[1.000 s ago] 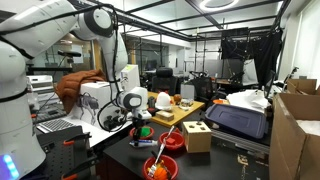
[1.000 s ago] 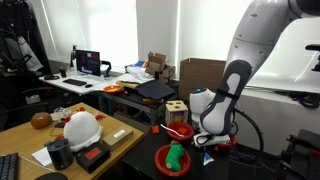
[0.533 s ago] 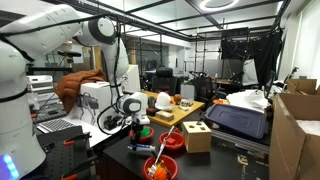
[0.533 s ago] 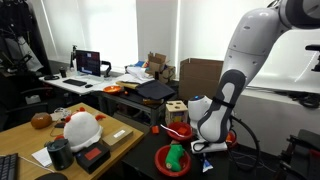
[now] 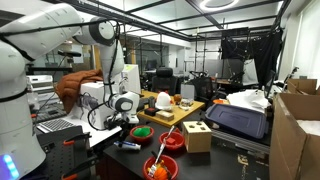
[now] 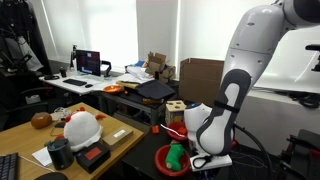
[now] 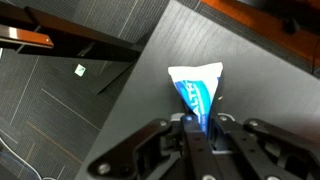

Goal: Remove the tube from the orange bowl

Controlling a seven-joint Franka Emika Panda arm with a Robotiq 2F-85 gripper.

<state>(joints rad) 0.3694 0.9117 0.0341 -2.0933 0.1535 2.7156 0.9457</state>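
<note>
Tube clear of the bowl, carried toward set-down.
Wrist view: pincer (image 7: 197,122) clenched on the tube (image 7: 197,88), whitish crimped end pointing away, dark counter (image 7: 245,70) beneath with its edge close by; no bowl in frame. In an exterior view: pincer low over the counter, orange bowl (image 5: 160,170) apart from it, off to one side. In an exterior view: arm (image 6: 228,95) folded low, red bowl with green item (image 6: 163,163) just beside the pincer. Judged: removal nearly done; next move calls for lowering onto bare counter, inboard of the edge, then letting go.
</note>
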